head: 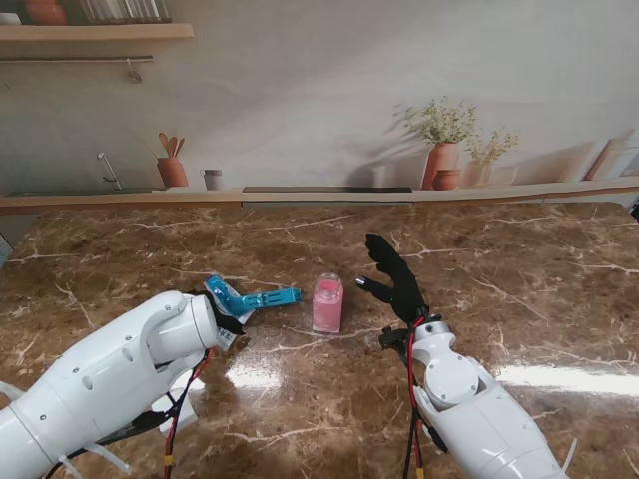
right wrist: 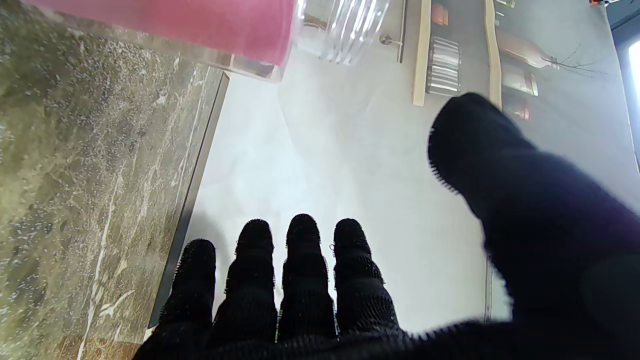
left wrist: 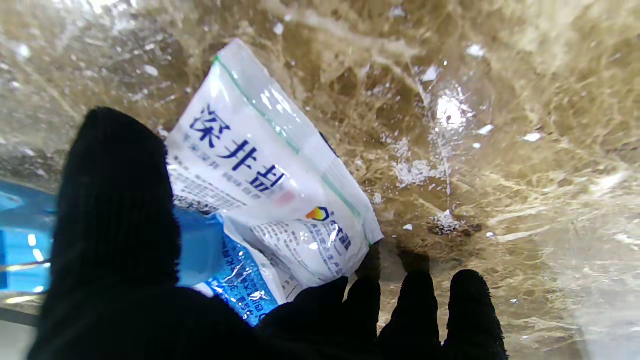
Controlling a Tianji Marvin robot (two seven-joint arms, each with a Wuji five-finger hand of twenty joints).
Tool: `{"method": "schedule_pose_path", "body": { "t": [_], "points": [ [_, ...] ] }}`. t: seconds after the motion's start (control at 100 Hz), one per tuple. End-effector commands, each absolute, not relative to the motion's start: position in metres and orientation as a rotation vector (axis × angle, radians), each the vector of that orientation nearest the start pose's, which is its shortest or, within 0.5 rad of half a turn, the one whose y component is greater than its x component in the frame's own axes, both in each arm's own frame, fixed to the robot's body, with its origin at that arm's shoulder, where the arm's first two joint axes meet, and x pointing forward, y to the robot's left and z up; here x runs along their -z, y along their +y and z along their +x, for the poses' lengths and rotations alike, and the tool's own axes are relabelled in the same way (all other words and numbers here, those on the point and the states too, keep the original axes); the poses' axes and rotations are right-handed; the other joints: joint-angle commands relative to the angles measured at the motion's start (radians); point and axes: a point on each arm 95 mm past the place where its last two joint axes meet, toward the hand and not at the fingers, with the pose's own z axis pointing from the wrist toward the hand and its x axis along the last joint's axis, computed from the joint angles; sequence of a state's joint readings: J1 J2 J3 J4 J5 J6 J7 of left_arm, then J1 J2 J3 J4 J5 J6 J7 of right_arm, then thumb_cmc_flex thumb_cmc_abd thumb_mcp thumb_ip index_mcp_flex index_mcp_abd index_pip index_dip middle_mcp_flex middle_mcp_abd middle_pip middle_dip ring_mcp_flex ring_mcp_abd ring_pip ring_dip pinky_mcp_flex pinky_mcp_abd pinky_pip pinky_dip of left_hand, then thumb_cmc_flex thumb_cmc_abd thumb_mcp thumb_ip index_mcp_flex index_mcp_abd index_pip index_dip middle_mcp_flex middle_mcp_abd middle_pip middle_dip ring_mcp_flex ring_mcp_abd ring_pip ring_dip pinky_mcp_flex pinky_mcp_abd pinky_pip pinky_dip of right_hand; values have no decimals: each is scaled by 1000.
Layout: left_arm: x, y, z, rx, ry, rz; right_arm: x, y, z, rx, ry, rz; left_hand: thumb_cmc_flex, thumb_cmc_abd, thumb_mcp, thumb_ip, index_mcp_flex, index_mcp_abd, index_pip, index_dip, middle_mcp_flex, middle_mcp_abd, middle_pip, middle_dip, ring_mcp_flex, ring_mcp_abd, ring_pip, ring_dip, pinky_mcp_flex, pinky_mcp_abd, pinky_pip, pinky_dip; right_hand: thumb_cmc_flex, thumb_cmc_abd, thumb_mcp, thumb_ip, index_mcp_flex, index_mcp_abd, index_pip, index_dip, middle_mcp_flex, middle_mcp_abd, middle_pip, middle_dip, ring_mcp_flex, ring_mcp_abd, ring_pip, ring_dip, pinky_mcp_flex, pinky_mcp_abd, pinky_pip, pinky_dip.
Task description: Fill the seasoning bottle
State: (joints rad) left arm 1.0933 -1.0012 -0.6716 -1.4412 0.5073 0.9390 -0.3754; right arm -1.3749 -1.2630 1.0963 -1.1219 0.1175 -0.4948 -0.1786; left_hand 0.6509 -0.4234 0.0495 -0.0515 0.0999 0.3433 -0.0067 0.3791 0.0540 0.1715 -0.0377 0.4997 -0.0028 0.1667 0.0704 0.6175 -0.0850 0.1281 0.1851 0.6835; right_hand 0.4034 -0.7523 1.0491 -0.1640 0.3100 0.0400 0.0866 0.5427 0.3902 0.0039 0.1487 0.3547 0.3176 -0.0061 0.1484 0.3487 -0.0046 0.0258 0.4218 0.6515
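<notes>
On the left, our left hand [head: 228, 315] is mostly tucked behind its own arm in the stand view, but the wrist camera shows the black fingers [left wrist: 117, 200] open over the salt bag [left wrist: 270, 185], so we're not holding that. The bag is white with blue print and a green stripe, crinkly and glossy, and a blue bit [head: 268, 297] of it pokes out toward the bottle [head: 327, 302]. Can't really tell what that blue part is.

The bottle stands upright on the marble table [head: 519, 269], about mid-table, between our two hands, just right of the bag's tip. It's clear, squarish, with pink stuff filling most of it, and no lid that we can see.

Just right of the bottle, our right hand [head: 397, 280] is spread wide with nothing in it, near but not touching. Its wrist view only catches the bottle [right wrist: 200, 25] cut off at the edge.
</notes>
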Motion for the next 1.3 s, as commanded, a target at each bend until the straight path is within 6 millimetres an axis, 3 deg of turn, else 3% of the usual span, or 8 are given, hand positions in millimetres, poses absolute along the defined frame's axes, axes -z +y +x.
{"method": "schedule_pose_path", "body": {
  "t": [0.0, 0.21, 0.36, 0.43, 0.51, 0.73, 1.0, 1.29],
  "points": [
    [372, -18, 430, 599, 1419, -2013, 389, 19, 434, 2347, -479, -2002, 2, 16, -16, 29, 15, -170, 84, 142, 50, -69, 110, 79, 32, -2, 82, 58, -5, -6, -4, 15, 6, 12, -1, 41, 8, -37, 6, -14, 14, -32, 4, 4, 21, -25, -2, -1, 4, -8, 18, 16],
    [382, -24, 432, 601, 1354, -1976, 388, 18, 433, 2346, -470, -2004, 13, -7, 48, 22, 19, -253, 532, 530, 82, -61, 210, 112, 65, 7, 133, 84, -16, -6, 33, 106, 6, 41, 3, 45, 9, -41, 8, -17, 22, -35, 5, 3, 25, -27, -1, -1, 9, -7, 20, 16],
    [387, -28, 436, 625, 1258, -1941, 388, 18, 433, 2341, -467, -2011, -62, -146, 526, -46, 273, -303, 915, 580, 161, -53, 399, 96, 135, 18, 212, 110, -19, 1, 122, 268, 1, 60, 8, 46, 9, -43, 7, -21, 24, -34, 3, 1, 27, -27, -3, -3, 10, -7, 19, 15],
    [388, -29, 438, 638, 1226, -1925, 388, 18, 433, 2338, -463, -2013, -41, -174, 630, -71, 401, -345, 1031, 617, 236, -55, 452, 81, 177, 24, 257, 114, -8, 9, 211, 264, 0, 68, 10, 47, 10, -45, 7, -22, 26, -35, 2, 0, 28, -27, -3, -3, 10, -7, 19, 15],
    [388, -28, 439, 660, 1182, -1913, 388, 18, 432, 2335, -465, -2015, 67, -189, 567, -138, 504, -419, 1156, 626, 338, -73, 484, 66, 229, 25, 301, 108, 2, 15, 333, 202, -3, 77, 12, 48, 11, -45, 7, -24, 28, -36, 2, -1, 30, -27, -4, -4, 10, -6, 19, 14],
    [386, -22, 442, 721, 1046, -1922, 388, 20, 432, 2321, -470, -2018, 118, -213, 719, -159, 633, -505, 1301, 672, 800, -130, 541, 14, 625, 14, 463, 127, 66, 32, 759, 132, -6, 92, 13, 50, 12, -47, 7, -28, 32, -35, 2, -3, 34, -26, -4, -4, 11, -6, 19, 14],
    [387, -13, 441, 745, 920, -2017, 388, 21, 432, 2315, -470, -2022, 194, -237, 824, -104, 622, -471, 1397, 793, 1181, -118, 358, 63, 1003, 10, 601, 91, 361, 74, 1053, 153, -10, 101, 15, 52, 16, -48, 11, -31, 37, -37, 4, -3, 41, -27, -2, -4, 14, -4, 20, 14],
    [392, 6, 433, 902, 707, -2116, 389, 20, 430, 2308, -503, -2039, 309, -282, 874, -59, 656, -475, 1370, 984, 1163, -186, 343, 291, 1097, 30, 672, 204, 427, 34, 1101, 160, -16, 106, 10, 52, 19, -47, 15, -32, 39, -34, 6, -3, 44, -26, -2, -3, 13, -6, 20, 13]
  ]
}}
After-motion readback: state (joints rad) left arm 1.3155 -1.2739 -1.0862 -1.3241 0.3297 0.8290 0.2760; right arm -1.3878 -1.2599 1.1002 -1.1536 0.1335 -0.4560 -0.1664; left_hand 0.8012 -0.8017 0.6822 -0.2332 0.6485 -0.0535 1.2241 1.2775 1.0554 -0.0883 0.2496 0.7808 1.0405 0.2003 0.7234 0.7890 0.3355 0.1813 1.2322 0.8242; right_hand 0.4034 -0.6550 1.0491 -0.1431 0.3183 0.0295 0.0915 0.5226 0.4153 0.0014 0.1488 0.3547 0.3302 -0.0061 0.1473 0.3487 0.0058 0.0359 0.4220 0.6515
